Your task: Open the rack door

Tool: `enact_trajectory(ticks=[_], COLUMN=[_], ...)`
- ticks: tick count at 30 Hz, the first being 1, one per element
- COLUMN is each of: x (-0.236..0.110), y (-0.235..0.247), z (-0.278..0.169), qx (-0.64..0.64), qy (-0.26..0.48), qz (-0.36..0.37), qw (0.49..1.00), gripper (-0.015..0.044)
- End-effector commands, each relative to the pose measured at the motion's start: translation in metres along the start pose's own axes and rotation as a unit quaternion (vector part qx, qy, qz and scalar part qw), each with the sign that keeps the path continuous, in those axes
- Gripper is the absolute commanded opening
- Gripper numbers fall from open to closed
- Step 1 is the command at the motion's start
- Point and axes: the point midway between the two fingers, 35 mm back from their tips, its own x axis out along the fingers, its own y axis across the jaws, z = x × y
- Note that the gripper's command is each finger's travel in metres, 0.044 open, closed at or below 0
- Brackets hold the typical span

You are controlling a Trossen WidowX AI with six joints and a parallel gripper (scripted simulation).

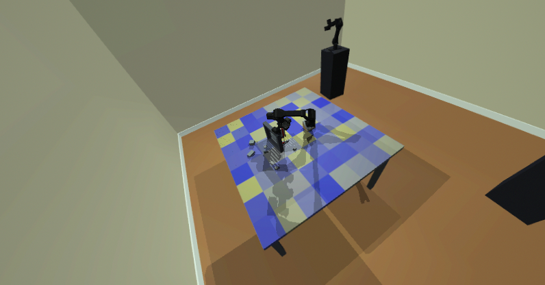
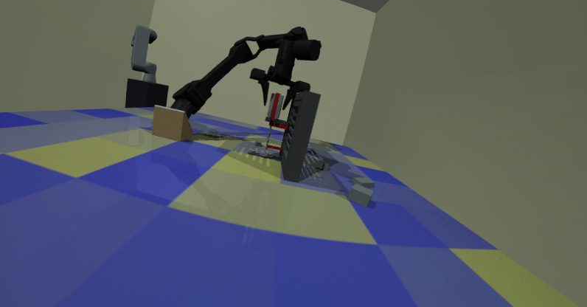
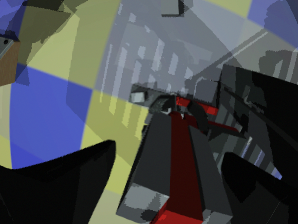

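Observation:
The grey slatted rack door [image 1: 277, 144] [image 2: 303, 140] stands upright; I cannot tell a separate frame or its exact opening angle. Its upright grey and red handle [image 2: 274, 108] [image 3: 186, 165] stands out from the slatted face on red brackets. The handle's two grey sides are spread apart, with the red strip showing between them. My gripper [image 2: 274, 105] [image 3: 169, 155] is open and points down, one finger on each side of the handle's upper part, with gaps showing in the wrist view. The right finger is close to the door's top edge; whether they touch is unclear.
Small grey blocks [image 1: 250, 153] [image 2: 361, 194] lie beyond the door, and a few small pieces lie around its foot. A wooden wedge [image 2: 168, 123] stands at my arm's base. Another arm stands on a black pedestal [image 1: 333, 71] beyond the table [image 1: 328, 183].

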Motion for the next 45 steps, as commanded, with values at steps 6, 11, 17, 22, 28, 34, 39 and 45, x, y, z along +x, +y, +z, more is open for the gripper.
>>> enact_trajectory(ticks=[6,11,17,22,28,34,39,45], x=[0.0016,0.0017,0.0017,0.0017,0.0017,0.0017,0.0017,0.0017], y=[-0.0023,-0.0024,-0.0023,-0.0022,-0.0023,-0.0023,-0.0024,-0.0025], z=[0.0,-0.0001,-0.0003,-0.0004,-0.0003,-0.0002,-0.0001,0.0], qx=[0.217,0.335,0.471,0.576,0.691,0.79,0.86,0.926], qy=[0.001,0.001,0.001,0.001,0.0,0.0,-0.001,-0.001], qz=[-0.002,-0.002,-0.002,-0.002,-0.002,-0.002,-0.002,-0.002], qw=[0.976,0.942,0.882,0.817,0.723,0.613,0.51,0.377], gripper=[0.0296,0.0296,0.0296,0.0296,0.0296,0.0296,0.0296,0.0296])
